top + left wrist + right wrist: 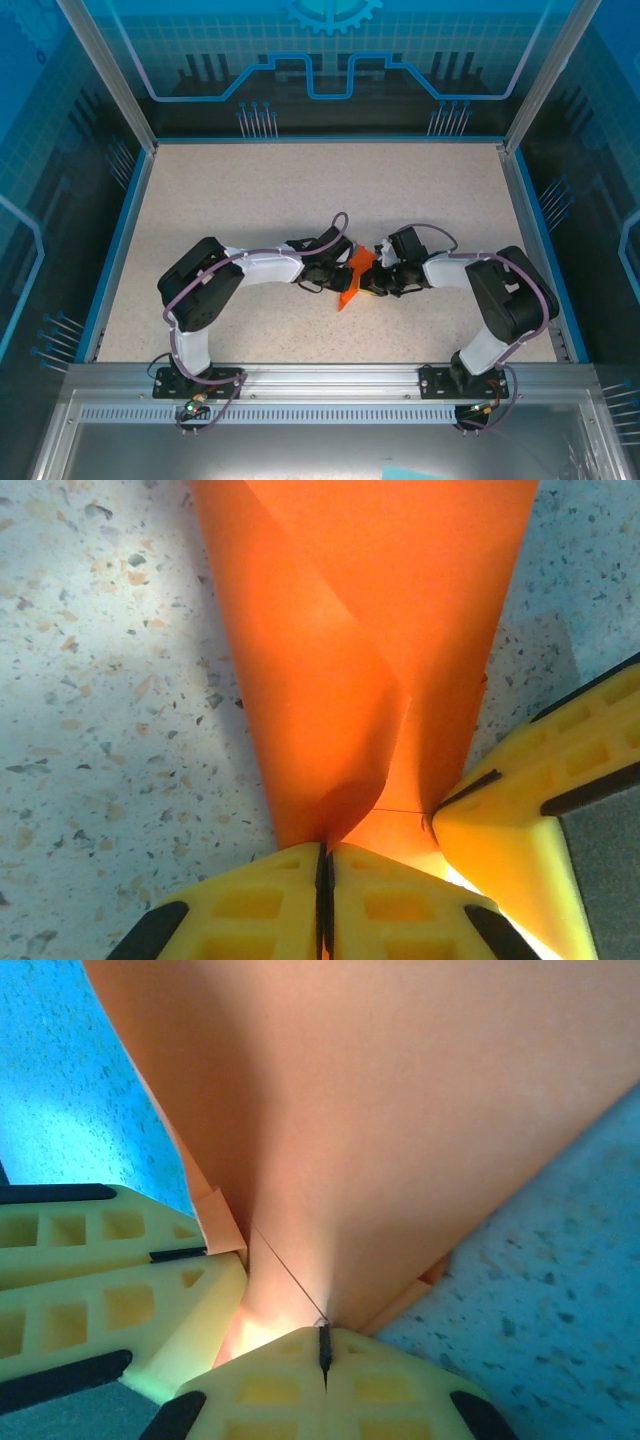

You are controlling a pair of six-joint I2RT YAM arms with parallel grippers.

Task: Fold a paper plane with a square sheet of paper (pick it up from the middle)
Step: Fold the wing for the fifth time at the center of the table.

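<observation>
The orange paper plane (pixel 353 279) stands between my two grippers in the middle of the table, its point toward the near edge. In the left wrist view the folded orange paper (pixel 370 650) runs down into my left gripper (pixel 324 865), whose yellow jaws are pressed together on its edge. My right gripper (pixel 520 830) pinches the same paper from the right side. Through the right wrist camera, the paper plane (pixel 400 1130) spreads upward from my right gripper (pixel 324 1345), jaws shut on it, with the left gripper's yellow fingers (pixel 120 1280) at the left.
The speckled table (pixel 300 200) is bordered by blue walls (pixel 120 230) and a metal rail (pixel 330 375) at the near edge, where both arm bases are bolted.
</observation>
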